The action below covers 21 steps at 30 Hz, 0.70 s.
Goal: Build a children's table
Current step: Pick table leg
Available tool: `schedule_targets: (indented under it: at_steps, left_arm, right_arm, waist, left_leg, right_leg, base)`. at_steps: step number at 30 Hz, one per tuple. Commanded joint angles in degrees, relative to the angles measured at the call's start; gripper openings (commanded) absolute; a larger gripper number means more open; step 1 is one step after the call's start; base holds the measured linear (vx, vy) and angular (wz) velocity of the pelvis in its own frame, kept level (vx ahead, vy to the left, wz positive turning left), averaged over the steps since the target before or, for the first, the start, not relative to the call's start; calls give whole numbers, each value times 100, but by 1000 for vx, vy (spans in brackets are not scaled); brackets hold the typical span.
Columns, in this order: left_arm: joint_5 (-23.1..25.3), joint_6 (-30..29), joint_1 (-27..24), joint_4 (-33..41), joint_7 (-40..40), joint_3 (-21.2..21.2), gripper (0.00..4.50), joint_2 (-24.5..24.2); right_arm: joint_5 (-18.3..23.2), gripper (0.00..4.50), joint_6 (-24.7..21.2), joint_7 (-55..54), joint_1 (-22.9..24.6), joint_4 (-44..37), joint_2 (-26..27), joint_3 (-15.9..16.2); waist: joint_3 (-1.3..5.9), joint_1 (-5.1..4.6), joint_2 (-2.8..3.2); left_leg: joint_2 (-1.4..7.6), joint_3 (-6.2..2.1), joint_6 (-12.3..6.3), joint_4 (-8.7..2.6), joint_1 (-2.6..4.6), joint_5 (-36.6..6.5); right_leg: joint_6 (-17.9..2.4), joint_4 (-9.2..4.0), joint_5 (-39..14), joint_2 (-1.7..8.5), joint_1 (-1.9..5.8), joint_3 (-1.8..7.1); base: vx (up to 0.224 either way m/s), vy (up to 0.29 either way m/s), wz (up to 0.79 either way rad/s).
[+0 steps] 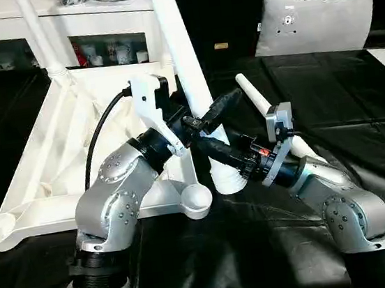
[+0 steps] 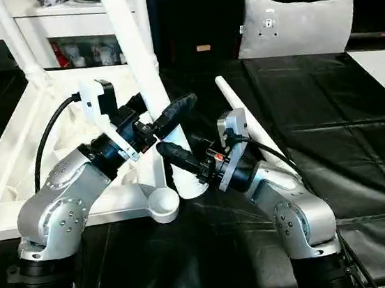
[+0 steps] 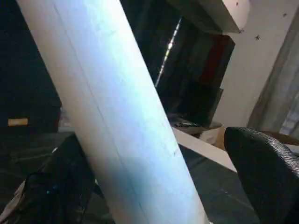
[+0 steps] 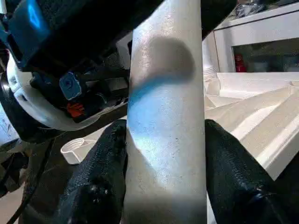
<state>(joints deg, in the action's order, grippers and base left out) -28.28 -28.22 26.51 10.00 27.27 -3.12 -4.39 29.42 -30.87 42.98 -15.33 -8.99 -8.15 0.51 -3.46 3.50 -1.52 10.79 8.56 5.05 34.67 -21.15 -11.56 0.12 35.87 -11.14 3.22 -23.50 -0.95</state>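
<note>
Tabletop [image 1: 48, 169] underside up on black desk [image 1: 355, 96]; two legs [image 1: 42, 36] seated in its far corner sockets
Third leg [image 1: 184, 67] leaning at tabletop's near right corner, flared end on desk beside empty socket [image 1: 198, 199], not yet seated
Fourth leg [image 1: 262, 107] loose on desk right of tabletop
Right gripper [image 4: 163, 186] fingers clamp third leg low; left gripper [image 1: 216, 109] straddles it higher, grip unclear
Judgement: roughly half done

Held leg [image 1: 183, 54]: top cut off by frame edge | tabletop [image 1: 34, 170]: near-left part out of frame in right eye view | loose leg [image 1: 266, 110]: near end hidden behind right gripper [image 1: 210, 146] | cabinet [image 1: 104, 28] shelf contents: too small to identify
</note>
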Motion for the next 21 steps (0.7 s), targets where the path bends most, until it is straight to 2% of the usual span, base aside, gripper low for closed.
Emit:
schedule_targets:
  at_steps: [1, 8, 11, 14, 16, 17, 21]
  left_arm:
    - [248, 198, -39, -56, 32, -108, 414, -53]
    - [693, 452, -103, -140, 23, -289, 414, -339]
    - [876, 510, -113, -186, 37, -350, 394, -488]
    - [1271, 635, -118, -317, 25, -516, 370, -731]
    - [1289, 650, -134, -350, -7, -504, 364, -735]
    - [1293, 673, -150, -365, 13, -513, 340, -748]
    - [1103, 650, -211, -321, -13, -432, 327, -610]
  right_arm:
    - [-31, 191, 84, -12, 20, -18, -65, 25]
    - [-75, 191, 180, -27, 62, -11, -73, 94]
    - [-86, 191, 222, -40, 78, -25, -65, 121]
    - [-103, 191, 264, -70, 99, -24, -24, 148]
    - [-92, 191, 271, -72, 120, -43, -12, 174]
    - [-101, 189, 292, -77, 139, -55, -6, 203]
    - [-123, 189, 366, -108, 182, -39, -3, 238]
  waist:
    - [385, 14, -14]
    - [375, 4, -5]
    - [382, -1, 5]
    - [385, 0, 10]
    - [381, 2, 18]
    - [384, 7, 23]
    - [383, 6, 25]
  left_leg:
    - [126, 33, -53, -399, 3, -526]
    - [131, 34, -32, -409, 8, -608]
    - [133, 31, -15, -405, 13, -588]
    - [130, 31, -11, -406, 13, -575]
    - [134, 34, 7, -407, 16, -594]
    - [133, 34, 21, -407, 21, -606]
    - [130, 37, 29, -404, 13, -623]
  right_leg:
    - [-976, -409, -560, 304, 352, 171]
    - [-902, -425, -784, 308, 340, 174]
    - [-910, -414, -732, 310, 337, 172]
    - [-908, -410, -706, 311, 332, 174]
    - [-952, -405, -659, 312, 330, 177]
    - [-961, -402, -638, 309, 334, 176]
    - [-1009, -395, -583, 312, 341, 176]
  base:
    - [0, 0, 0]
    - [0, 0, 0]
    - [0, 0, 0]
    - [0, 0, 0]
    - [0, 0, 0]
    - [0, 0, 0]
    - [0, 0, 0]
